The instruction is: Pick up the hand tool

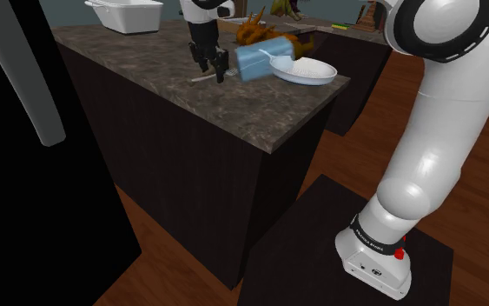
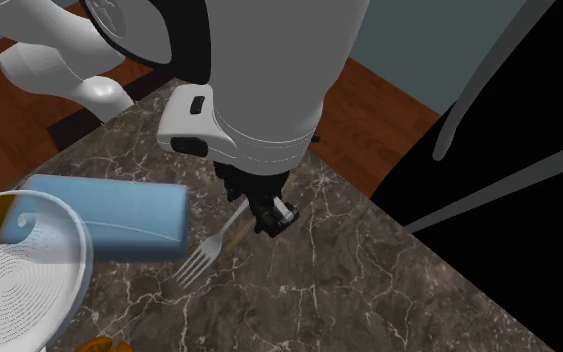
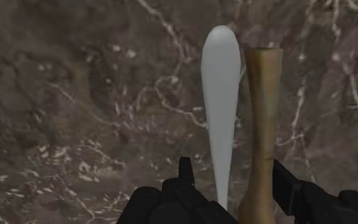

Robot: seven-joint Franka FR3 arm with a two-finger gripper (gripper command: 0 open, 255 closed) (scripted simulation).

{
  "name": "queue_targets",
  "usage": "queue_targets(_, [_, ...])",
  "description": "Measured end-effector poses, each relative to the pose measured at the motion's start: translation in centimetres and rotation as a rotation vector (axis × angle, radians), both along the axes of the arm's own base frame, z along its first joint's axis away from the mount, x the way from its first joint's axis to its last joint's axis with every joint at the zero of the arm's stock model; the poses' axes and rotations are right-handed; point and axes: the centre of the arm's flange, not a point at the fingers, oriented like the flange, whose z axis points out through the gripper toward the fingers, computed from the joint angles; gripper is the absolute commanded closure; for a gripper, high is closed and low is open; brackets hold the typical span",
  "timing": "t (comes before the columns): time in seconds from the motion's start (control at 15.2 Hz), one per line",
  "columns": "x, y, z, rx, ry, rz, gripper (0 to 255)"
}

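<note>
While the gripper (image 3: 232,168) stands unclenched astride it, the tan-handled tool (image 3: 262,114) lies flat, parallel beside the fork (image 3: 220,95).

1. We see the counter (image 2: 369,280) as dark stone with pale veins.
2. The fork (image 2: 197,262) looks like smooth grey metal.
3. The tan handle (image 3: 263,108) looks like matt wood.
4. The gripper (image 3: 231,177) is matt black.

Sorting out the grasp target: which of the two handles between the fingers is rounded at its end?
The pale grey handle; its tip is rounded, while the tan handle beside it ends flat.
</note>
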Motion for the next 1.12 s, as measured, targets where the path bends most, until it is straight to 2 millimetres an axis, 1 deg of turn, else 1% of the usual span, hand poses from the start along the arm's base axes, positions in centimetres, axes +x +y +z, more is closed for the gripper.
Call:
queue_targets(0.66, [0.0, 0.0, 0.3, 0.0, -0.005, 0.0, 255])
queue_targets(0.92, [0.1, 0.1, 1.9, 0.0, -0.001, 0.0, 255])
queue_targets(1.12, [0.2, 0.0, 3.6, 0.0, -0.001, 0.0, 255])
